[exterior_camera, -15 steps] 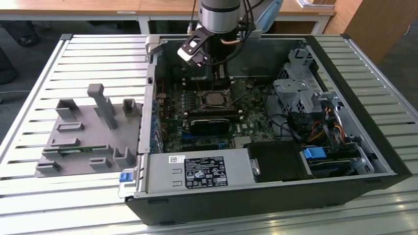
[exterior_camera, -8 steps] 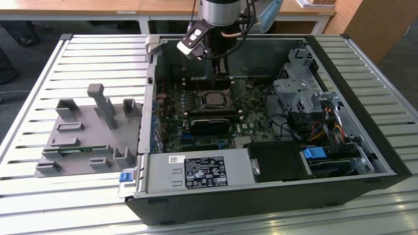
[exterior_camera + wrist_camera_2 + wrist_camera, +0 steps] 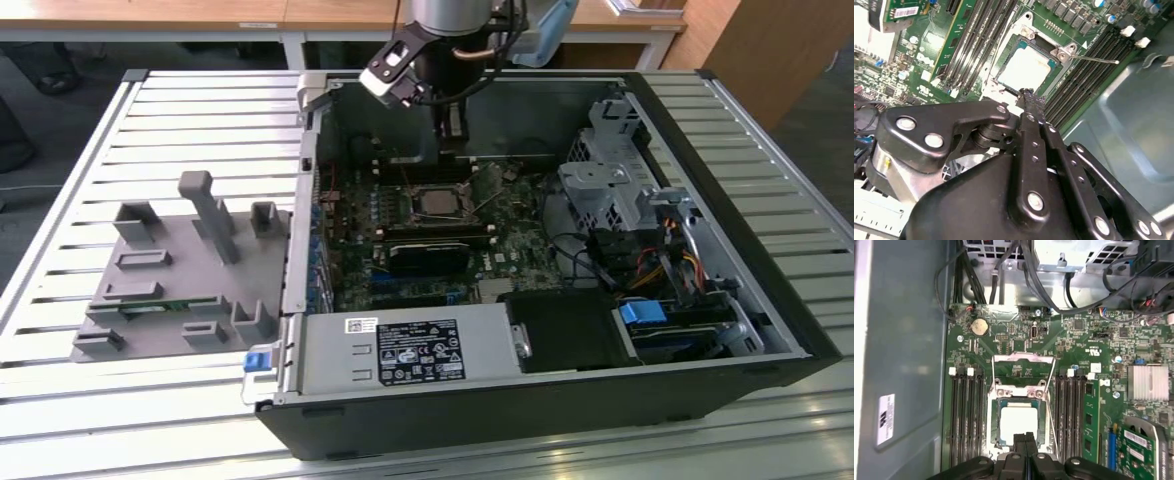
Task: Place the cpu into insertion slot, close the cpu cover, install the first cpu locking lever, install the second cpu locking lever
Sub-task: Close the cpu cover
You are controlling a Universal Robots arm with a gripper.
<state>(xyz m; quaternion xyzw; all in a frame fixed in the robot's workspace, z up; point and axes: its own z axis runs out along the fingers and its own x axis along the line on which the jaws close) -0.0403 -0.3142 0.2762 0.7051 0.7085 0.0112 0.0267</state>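
On the table [image 3: 200, 110]: an open computer case [image 3: 534, 415] is laid on its side, and a grey fixture [image 3: 174, 270] is set at 9 o'clock from it in the exterior view.
Arm: it is seen entering the case from 12 o'clock in the exterior view, above the green board [image 3: 1074, 340].
Pincer [image 3: 454, 152]: in both wrist views [image 3: 1024, 437] [image 3: 1028, 94] its two fingers are pressed together, and nothing is seen between them. The tips are held just over the near edge of the socket.
Cpu [image 3: 1018, 422]: it is seated flat in the insertion slot [image 3: 1018, 393], silver top upward. In the exterior view it is found at 6 o'clock from the pincer [image 3: 435, 201], close by.
Cpu cover [image 3: 1023, 357]: it appears raised off the socket at the edge farthest from the pincer, and the board is seen through its window.
Locking lever [image 3: 1096, 59]: a thin rod is seen jutting from a socket corner across the memory slots [image 3: 961, 415].
Power supply [image 3: 400, 350]: it is mounted at 6 o'clock from the socket in the exterior view, well apart.
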